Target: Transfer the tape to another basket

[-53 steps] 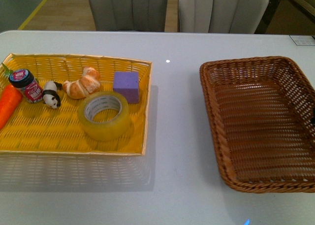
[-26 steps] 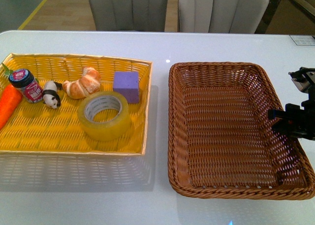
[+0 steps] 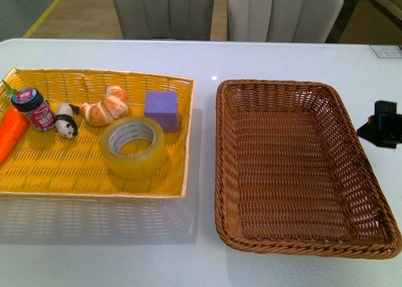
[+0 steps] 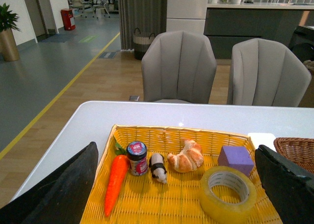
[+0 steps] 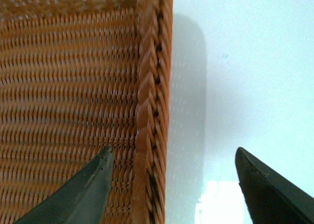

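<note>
The tape [image 3: 132, 147], a wide yellowish roll with a white core, lies flat in the yellow tray basket [image 3: 94, 186] near its right side. It also shows in the left wrist view [image 4: 227, 193]. The dark brown wicker basket [image 3: 279, 92] stands empty right of the tray. My right gripper [image 3: 382, 125] is open at the brown basket's right rim; in the right wrist view its jaws straddle the braided rim [image 5: 147, 111], one over the basket, one over the table. My left gripper [image 4: 176, 189] is open, above and before the tray, out of the front view.
In the yellow tray lie a carrot [image 3: 10, 133], a small jar [image 3: 32, 108], a panda figure [image 3: 65, 121], a croissant [image 3: 105, 106] and a purple block [image 3: 162, 109]. Two grey chairs [image 3: 163, 10] stand behind the white table [image 3: 207, 58].
The brown basket moved left one second ago to half a second ago, beside the yellow tray. Since then my right gripper has drawn back from its inside to its right rim.
</note>
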Robot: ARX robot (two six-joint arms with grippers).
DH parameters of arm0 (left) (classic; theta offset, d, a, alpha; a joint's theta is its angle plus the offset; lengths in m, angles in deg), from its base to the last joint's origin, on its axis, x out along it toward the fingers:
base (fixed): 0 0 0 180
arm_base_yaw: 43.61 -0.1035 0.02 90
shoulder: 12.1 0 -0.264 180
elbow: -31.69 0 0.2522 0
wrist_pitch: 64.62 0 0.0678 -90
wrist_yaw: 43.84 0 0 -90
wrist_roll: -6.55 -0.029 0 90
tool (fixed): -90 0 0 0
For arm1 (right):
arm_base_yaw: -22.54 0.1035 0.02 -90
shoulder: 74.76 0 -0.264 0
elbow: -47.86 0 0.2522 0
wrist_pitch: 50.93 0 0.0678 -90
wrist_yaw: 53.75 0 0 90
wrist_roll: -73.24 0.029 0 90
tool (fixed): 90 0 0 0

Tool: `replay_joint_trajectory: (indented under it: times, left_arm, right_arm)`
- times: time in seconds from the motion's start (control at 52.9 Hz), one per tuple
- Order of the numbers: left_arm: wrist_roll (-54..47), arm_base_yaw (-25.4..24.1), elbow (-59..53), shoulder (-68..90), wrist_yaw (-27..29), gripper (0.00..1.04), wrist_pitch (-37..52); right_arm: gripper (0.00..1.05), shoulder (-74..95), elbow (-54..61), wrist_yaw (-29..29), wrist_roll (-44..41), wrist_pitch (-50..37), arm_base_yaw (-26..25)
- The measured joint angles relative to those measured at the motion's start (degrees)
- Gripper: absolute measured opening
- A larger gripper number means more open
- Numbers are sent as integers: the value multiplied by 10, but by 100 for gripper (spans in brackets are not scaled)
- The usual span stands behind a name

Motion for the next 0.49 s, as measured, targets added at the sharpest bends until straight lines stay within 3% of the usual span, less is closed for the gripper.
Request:
replay_joint_trajectory:
  times: [0.17, 0.492]
  left_arm:
    - [0, 0, 0, 0, 0, 96, 0]
    - [0, 0, 0, 0, 0, 96, 0]
  right_arm:
    - [97, -81, 31, -12, -18, -12, -20]
    - [96, -89, 37, -14, -23, -15, -23]
